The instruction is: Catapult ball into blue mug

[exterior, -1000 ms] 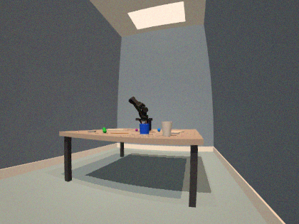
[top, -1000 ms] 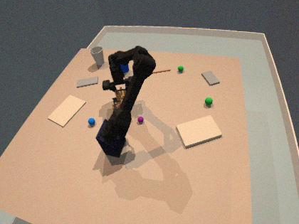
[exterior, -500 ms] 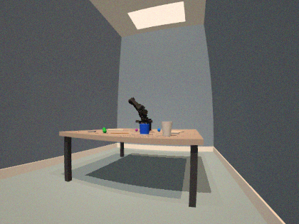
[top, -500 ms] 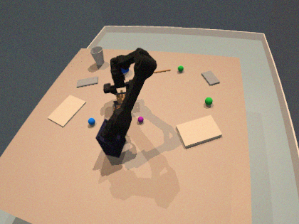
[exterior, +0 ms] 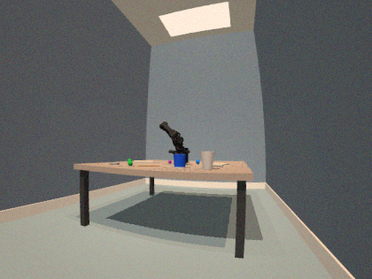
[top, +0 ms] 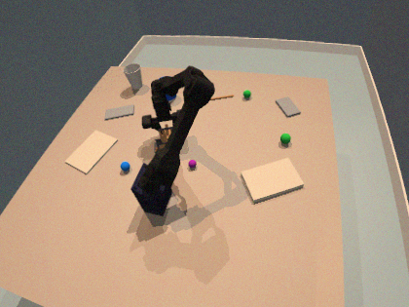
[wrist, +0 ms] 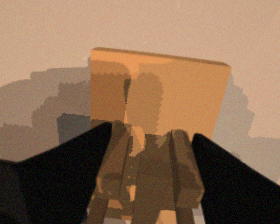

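The wooden catapult (top: 167, 135) (wrist: 185, 95) stands on the table under the arm; the wrist view shows its flat orange board and two upright posts. My gripper (top: 165, 128) (wrist: 152, 135) is shut on the catapult's two posts, one black finger against each outer side. The blue mug (top: 170, 96) (exterior: 180, 160) stands beyond the catapult, partly hidden by the arm in the top view. A blue ball (top: 125, 166) (exterior: 197, 161) and a magenta ball (top: 192, 164) (exterior: 169, 162) lie either side of the arm. No ball shows in the catapult; much of it is hidden.
A grey cup (top: 133, 78) (exterior: 207, 160) stands near the blue mug. Green balls (top: 247, 94) (top: 285, 138) lie to the right. Grey slabs (top: 120, 112) (top: 287, 106), cream boards (top: 92, 151) (top: 273, 180) and a thin orange stick (top: 222, 97) lie around the arm.
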Robot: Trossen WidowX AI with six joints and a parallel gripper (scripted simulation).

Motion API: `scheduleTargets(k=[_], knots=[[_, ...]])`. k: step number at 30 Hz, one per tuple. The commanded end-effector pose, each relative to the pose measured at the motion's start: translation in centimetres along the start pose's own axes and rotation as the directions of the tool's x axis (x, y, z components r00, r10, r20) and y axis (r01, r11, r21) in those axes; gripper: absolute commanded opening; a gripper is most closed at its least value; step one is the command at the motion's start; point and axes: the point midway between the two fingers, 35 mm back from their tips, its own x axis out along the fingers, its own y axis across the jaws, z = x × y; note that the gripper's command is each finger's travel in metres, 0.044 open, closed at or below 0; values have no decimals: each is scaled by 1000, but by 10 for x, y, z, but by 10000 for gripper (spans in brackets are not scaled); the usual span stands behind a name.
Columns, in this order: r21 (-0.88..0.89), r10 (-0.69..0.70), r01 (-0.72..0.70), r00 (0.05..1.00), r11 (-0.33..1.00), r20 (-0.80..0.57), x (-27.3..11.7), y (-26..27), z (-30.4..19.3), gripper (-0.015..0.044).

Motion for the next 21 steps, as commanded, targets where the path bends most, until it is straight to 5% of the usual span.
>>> scheduleTargets(k=[1,10,15,21], knots=[[2,0,0,1000,1000,1,-1,0,0,210],[1,4,-4,1000,1000,3,-24,0,4,440],[0,5,-5,1000,1000,1,-98,1,0,440],[-5,2,-2,1000,1000,8,-86,2,2,440]])
